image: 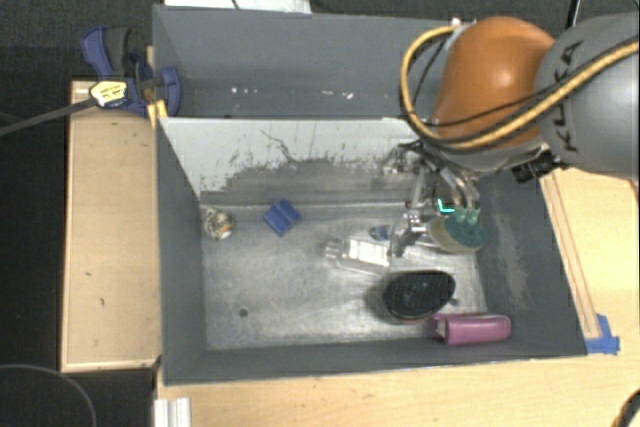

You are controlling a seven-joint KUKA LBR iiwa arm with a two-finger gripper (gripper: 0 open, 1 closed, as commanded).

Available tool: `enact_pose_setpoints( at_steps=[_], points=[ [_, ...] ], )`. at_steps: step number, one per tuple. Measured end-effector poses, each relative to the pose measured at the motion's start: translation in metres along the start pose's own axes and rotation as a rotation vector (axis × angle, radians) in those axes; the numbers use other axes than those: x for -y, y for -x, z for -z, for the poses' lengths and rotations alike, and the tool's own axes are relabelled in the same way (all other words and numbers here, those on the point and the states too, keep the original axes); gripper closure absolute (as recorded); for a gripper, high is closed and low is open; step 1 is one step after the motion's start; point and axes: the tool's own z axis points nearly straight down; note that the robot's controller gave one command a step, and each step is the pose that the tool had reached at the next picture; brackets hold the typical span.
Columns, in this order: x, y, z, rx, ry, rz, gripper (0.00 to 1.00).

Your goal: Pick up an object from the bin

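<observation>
Scuffed grey metal forms the floor of the bin [270, 310], with sloped walls rising on all four sides. Its left half and front-left corner lie broadly open. Only a small shiny round ball [218, 225] sits close to the left wall, and a small blue ridged block [282, 216] lies a little to its right. Both are toward the back edge of the floor and apart from each other.

The arm reaches in over the back right corner, its orange domed cover [490, 80] and looped yellow-and-black cable [405, 80] hiding part of the back wall. The gripper [405, 240] hangs low over the right-middle floor; whether it is apart or together cannot be told. Its tip is at the right end of a clear plastic piece [355, 253] lying flat near mid-floor, and contact between them cannot be judged.

Just right of the gripper, near the right wall, sits a teal round disc [465, 233], partly covered by it. In front of the gripper lies a black oval pad [418, 294]. Just beside that, along the foot of the front wall near the front right corner, a mauve plastic cylinder [470, 327] lies on its side. The right side is crowded, with little bare floor between these things and the walls.
</observation>
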Motion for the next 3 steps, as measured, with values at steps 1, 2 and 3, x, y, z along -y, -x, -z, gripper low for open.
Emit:
enact_pose_setpoints(
  at_steps=[1,2,3],
  points=[
    [-0.006,-0.006,-0.119,0.014,0.002,-0.103,0.00],
    [-0.006,-0.004,-0.114,0.022,0.002,-0.103,1.00],
    [0.013,0.006,0.064,0.017,0.001,-0.112,1.00]
  ],
)
